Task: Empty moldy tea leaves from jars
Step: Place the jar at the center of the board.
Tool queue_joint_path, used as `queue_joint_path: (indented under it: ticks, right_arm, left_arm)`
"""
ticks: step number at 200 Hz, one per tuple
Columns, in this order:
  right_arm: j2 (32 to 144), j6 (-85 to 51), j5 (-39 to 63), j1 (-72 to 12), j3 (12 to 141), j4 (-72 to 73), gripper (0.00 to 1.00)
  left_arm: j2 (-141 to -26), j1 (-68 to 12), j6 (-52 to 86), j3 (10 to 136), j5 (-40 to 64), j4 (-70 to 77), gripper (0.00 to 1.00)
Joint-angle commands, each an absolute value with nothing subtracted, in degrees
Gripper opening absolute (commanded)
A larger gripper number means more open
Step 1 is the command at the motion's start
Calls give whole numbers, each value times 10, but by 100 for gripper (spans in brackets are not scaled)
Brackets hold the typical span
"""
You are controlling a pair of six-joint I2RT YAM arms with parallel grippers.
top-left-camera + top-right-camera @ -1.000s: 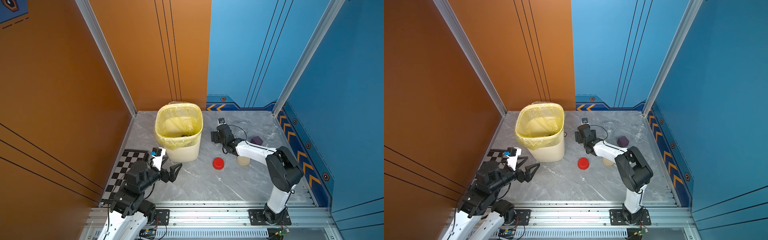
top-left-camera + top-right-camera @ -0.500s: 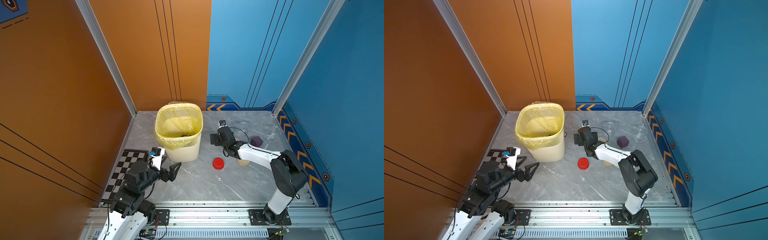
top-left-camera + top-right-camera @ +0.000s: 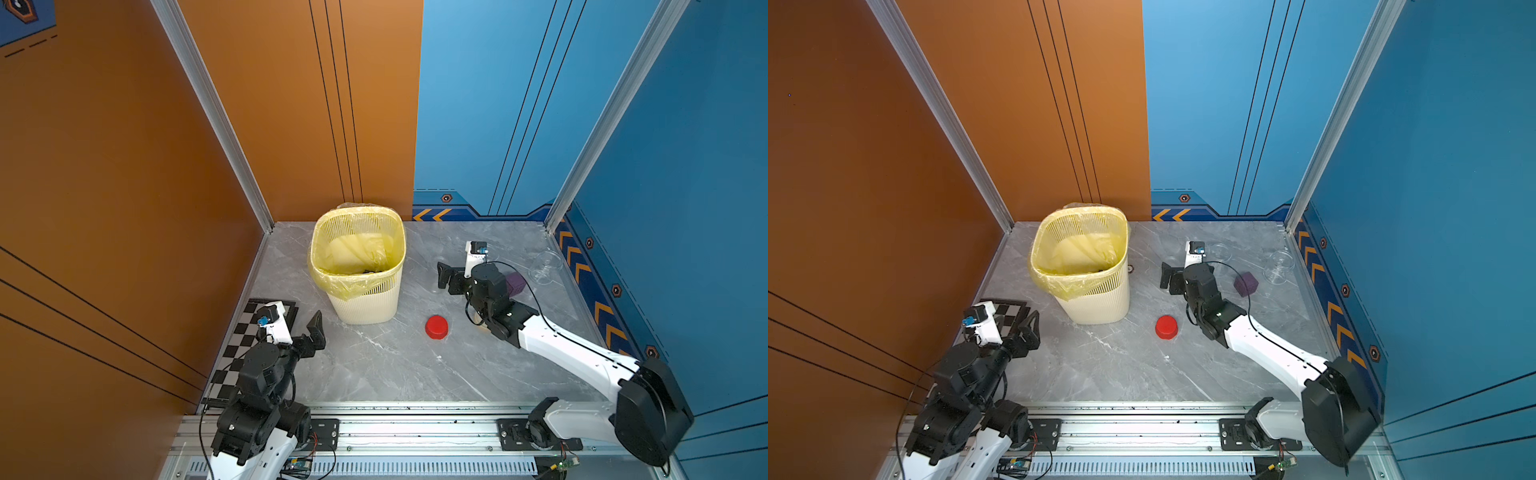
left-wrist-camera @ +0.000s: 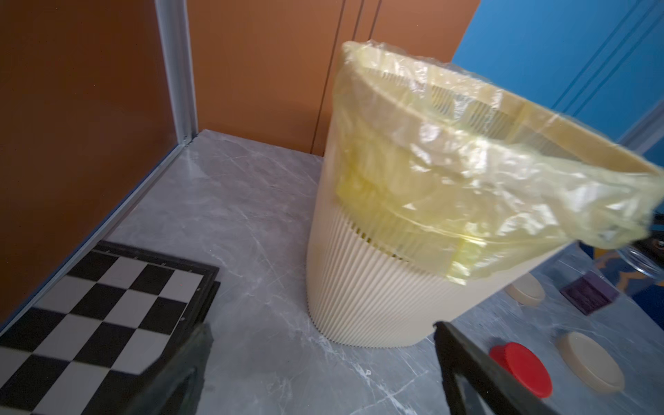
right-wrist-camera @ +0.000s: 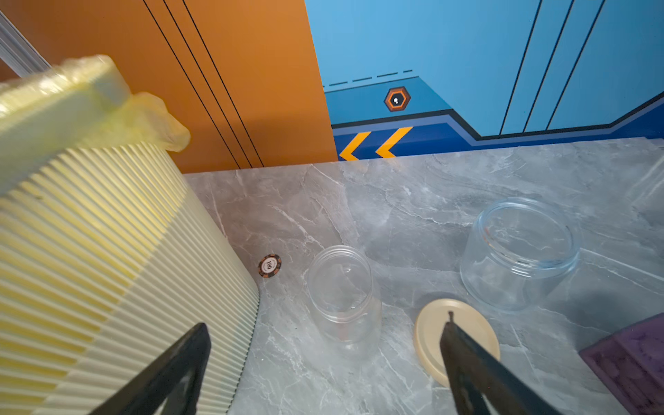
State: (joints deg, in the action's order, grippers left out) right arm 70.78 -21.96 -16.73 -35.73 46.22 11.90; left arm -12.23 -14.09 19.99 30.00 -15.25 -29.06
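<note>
Uncapped jar (image 5: 341, 298) upright, empty, beside bin (image 5: 107, 251), right gripper (image 5: 327, 323) spread just before it, gripping nothing, left gripper (image 4: 322, 327) spread, empty, near checkerboard (image 4: 107, 298).

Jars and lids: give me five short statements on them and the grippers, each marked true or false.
1. The red lid lies on the table, off any jar. True.
2. The right gripper is shut on the small jar. False: its jaws stand open, not gripping it.
3. The small jar has its lid on. False: its mouth is open and it looks empty.
4. A poker chip lies by the bin's base. True.
5. The left gripper holds the red lid. False: it is open and empty.
</note>
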Motion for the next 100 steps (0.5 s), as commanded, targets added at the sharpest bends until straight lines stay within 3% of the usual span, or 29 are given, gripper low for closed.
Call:
queue_joint_path:
  ticks: [1, 27, 46, 70, 100]
  right_arm:
    - [648, -248, -176, -367, 430, 113, 100]
    - [575, -252, -210, -368, 417, 52, 100]
    - [522, -241, -280, -367, 407, -14, 100]
    - [427, -179, -331, -367, 332, 21, 100]
    - [344, -91, -281, -345, 294, 21, 100]
  left_arm:
    - [-167, -115, 245, 291, -234, -302, 98]
    - [-252, -40, 219, 315, -209, -263, 98]
    - [-358, 65, 210, 332, -76, -208, 100]
    - [-457, 179, 251, 306, 50, -72, 98]
    - [-568, 189, 182, 314, 89, 22, 99]
